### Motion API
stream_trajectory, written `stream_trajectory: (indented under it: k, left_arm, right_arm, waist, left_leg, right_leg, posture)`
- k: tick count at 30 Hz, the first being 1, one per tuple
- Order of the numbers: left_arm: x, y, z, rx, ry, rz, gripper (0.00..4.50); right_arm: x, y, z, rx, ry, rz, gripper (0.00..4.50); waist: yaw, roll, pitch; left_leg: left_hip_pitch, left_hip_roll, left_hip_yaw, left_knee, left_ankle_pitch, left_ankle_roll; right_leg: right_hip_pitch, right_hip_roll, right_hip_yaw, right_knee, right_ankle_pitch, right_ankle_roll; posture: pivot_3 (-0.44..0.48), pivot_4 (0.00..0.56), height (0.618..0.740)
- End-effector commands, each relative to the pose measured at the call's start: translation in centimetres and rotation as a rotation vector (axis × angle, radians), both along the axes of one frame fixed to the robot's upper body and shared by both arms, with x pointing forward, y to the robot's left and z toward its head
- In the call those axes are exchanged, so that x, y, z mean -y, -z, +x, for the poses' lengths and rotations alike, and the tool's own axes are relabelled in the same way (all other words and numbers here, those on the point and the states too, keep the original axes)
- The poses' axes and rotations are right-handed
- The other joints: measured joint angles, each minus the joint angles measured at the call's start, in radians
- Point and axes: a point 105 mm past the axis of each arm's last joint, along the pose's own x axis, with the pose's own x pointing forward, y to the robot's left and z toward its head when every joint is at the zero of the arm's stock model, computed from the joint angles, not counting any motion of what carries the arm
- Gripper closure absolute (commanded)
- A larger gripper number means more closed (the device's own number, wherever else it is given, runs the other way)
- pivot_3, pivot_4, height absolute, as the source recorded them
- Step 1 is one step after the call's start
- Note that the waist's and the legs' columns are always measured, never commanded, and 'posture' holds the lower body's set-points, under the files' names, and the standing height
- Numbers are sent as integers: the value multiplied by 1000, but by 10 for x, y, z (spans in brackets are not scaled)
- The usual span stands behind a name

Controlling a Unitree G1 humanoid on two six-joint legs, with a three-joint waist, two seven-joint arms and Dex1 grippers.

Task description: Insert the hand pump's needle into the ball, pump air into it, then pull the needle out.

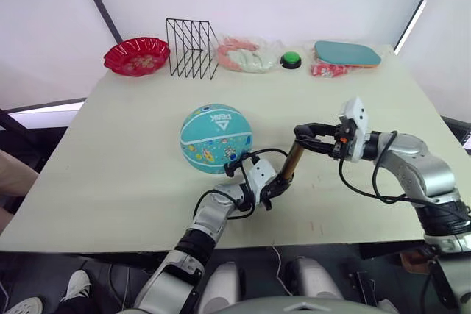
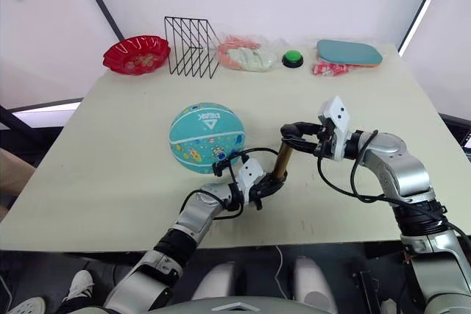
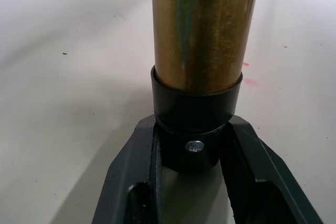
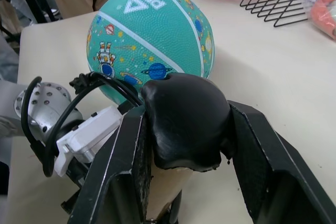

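Gold-barrelled hand pump (image 1: 293,161) stands tilted beside the ball (image 1: 215,137): left claw (image 1: 273,187) clamps its base, right claw (image 1: 307,137) grips the handle.

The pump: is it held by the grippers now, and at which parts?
Yes. The left gripper clamps the pump at its black end cap; the right gripper grips its black handle.

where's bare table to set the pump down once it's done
Free: the wide strip left of the ball, below the red bowl, and the stretch between the ball and the back row. Crowded: the back edge, from bowl and wire rack to the paddle, and the front middle around both hands.
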Motion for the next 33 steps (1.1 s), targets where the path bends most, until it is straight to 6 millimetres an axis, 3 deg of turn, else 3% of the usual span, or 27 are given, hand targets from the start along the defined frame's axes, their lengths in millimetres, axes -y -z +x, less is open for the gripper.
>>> stream_trajectory:
  k: [1, 7, 10, 15, 20, 25, 28, 33]
  left_arm:
    - [-21, 37, -16, -136, -34, 83, 3458]
    - [-21, 39, -16, -140, -36, 82, 3458]
    - [-21, 40, -17, -142, -33, 80, 3458]
    - [-22, 41, -17, -144, -31, 80, 3458]
    - [-23, 42, -16, -145, -29, 84, 3458]
    - [-24, 43, -16, -144, -31, 84, 3458]
    - [-23, 43, -16, -144, -29, 83, 3458]
    - [-21, 42, -16, -141, -28, 82, 3458]
  right_arm:
    - [9, 38, -9, -178, 8, -91, 2916]
    - [27, -43, 0, -27, 33, -7, 2917]
    - [38, -90, -1, 35, 48, 44, 2917]
    - [50, -138, -5, 100, 70, 77, 2917]
    - [56, -168, -13, 140, 70, 94, 2917]
    - [60, -167, -16, 123, 78, 64, 2917]
    - [60, -145, -12, 77, 84, 23, 2917]
    - [50, -91, -7, -26, 68, -34, 2917]
  waist:
    - [1, 1, 0]
    - [10, 6, 7]
    - [19, 10, 11]
    - [26, 14, 17]
    - [25, 14, 24]
    - [24, 14, 25]
    - [24, 13, 24]
    - [21, 12, 22]
  left_leg:
    - [1, 0, 0, -1, 0, 0]
    - [-1, -1, -1, -3, 0, 0]
    - [-11, -3, 0, -3, 0, 0]
    - [-33, -5, -4, 6, 0, 0]
    - [-34, -7, -4, 7, 0, 0]
    - [-34, -7, -4, 7, 0, 0]
    - [-34, -7, -3, 8, 0, 0]
    - [-30, -6, -3, 8, 0, 0]
  right_leg:
    - [0, 0, 0, 0, 0, 0]
    - [-2, -1, -1, 0, 1, 1]
    - [-11, -6, -1, -1, 4, -2]
    - [-28, -10, -5, 2, 5, 0]
    - [-29, -12, -5, 1, 6, 1]
    - [-29, -11, -5, 2, 6, 1]
    - [-29, -8, -5, 2, 6, 1]
    - [-25, -7, -5, 2, 6, 1]
  posture:
    - [0, 150, 740]
    - [0, 150, 740]
    - [0, 150, 740]
    - [0, 150, 740]
    - [0, 150, 740]
    - [0, 150, 740]
    - [0, 150, 740]
    - [0, 150, 740]
